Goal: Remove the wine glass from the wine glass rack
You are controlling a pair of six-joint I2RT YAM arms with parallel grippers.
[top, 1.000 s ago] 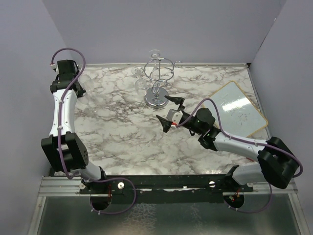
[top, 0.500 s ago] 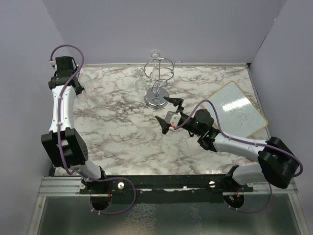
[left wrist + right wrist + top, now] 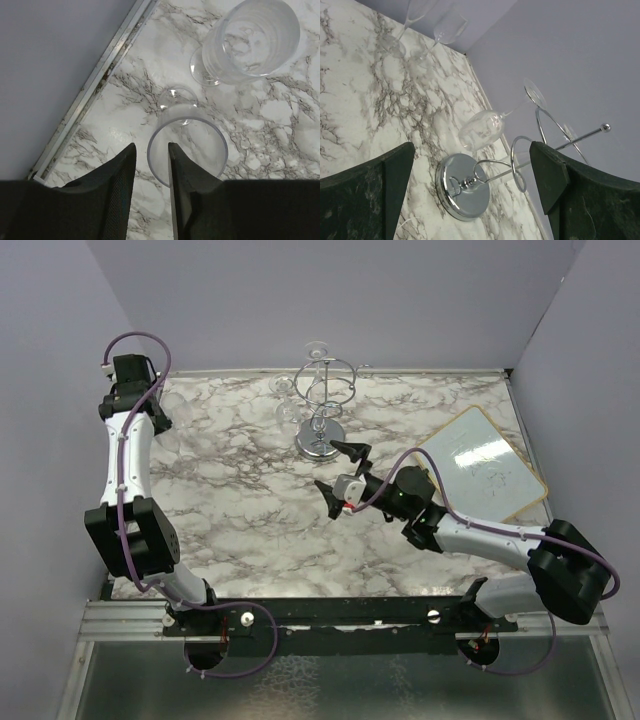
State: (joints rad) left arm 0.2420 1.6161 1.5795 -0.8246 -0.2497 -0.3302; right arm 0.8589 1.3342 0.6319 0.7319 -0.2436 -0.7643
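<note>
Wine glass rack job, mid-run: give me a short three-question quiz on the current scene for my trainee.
1. True or false: the right end effector is shut on a glass.
2. In the left wrist view, how many clear wine glasses stand upright on the white marble-patterned table? A) one B) two C) four
3. In the right wrist view, what hangs from the shiny chrome wire wine glass rack?

Key
1. False: it is open, empty and not touching the rack.
2. B: a near glass and a far glass.
3. A clear wine glass, its bowl toward the round base.
</note>
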